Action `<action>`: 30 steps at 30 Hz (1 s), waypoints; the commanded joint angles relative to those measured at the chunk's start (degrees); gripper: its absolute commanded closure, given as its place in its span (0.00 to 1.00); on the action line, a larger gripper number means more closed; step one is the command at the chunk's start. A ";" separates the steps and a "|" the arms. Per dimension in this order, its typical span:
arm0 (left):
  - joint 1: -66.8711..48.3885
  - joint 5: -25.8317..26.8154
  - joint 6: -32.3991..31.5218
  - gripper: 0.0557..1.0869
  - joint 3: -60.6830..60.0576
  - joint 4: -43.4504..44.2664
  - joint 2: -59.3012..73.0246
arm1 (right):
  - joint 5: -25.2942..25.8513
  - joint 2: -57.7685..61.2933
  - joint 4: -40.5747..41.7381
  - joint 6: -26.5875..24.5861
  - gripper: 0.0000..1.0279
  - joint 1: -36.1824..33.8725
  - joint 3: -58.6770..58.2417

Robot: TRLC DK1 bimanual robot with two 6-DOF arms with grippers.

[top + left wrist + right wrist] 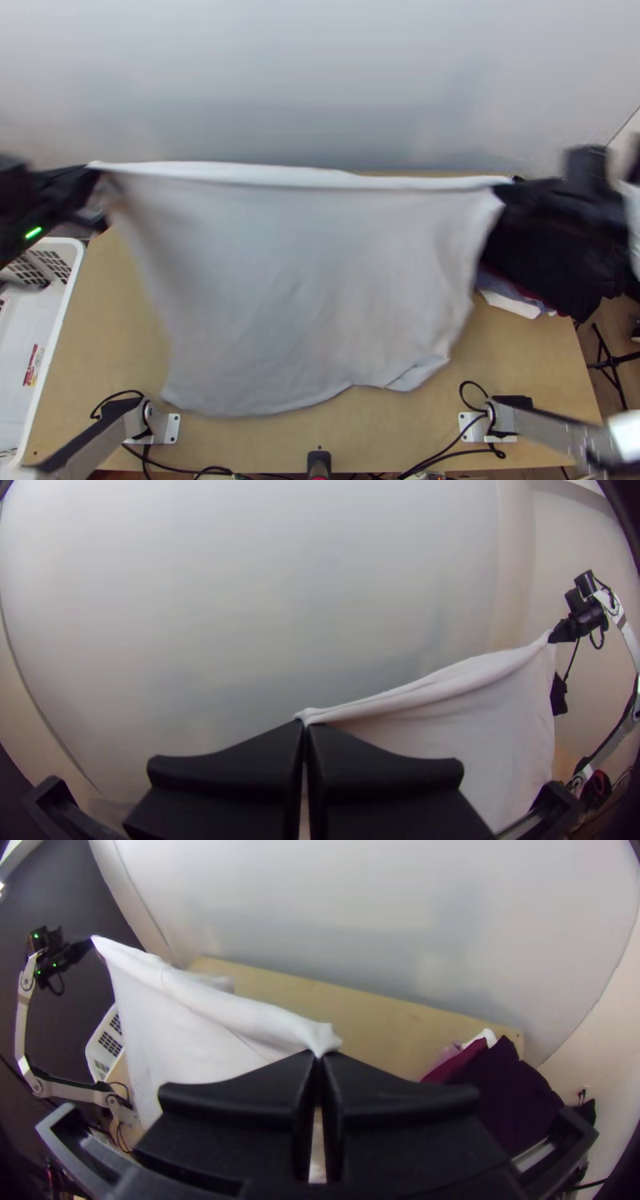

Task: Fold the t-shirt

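While the t-shirt (296, 288) hangs, 1 basket (59, 320) stands tableside.

- Table (524, 352): light wood, pale top.
- White plastic basket (60, 320), just beside the table's left side in the top view. Grid openings in its walls.
- Label (34, 366) inside the basket, red marks on it.
- Clothes pile at the table's right side, top view. Dark cloth (510, 1097) bunched on it, draped past the table edge.
- Maroon cloth (457, 1065) against the dark one; white cloth (510, 302) poking out from under the dark one.
- Pale wall or screen (320, 80) behind the table, can't tell which.
- Dark wall (87, 913) past the basket side.
- Black-legged stand (612, 364) on brown floor (628, 388), right of the table.
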 commanded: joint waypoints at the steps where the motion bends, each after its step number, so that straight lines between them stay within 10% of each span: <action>1: -5.85 -8.77 4.94 0.96 -16.24 21.02 14.41 | 2.92 21.14 7.07 -8.23 0.97 0.85 -3.06; 17: -13.50 -24.68 7.05 0.96 -8.33 29.72 43.77 | 13.02 53.66 8.03 -8.58 0.97 7.09 23.66; 30: -12.27 -24.76 10.47 0.96 -15.27 24.36 38.41 | 13.90 40.39 -0.14 -5.50 0.97 10.96 8.54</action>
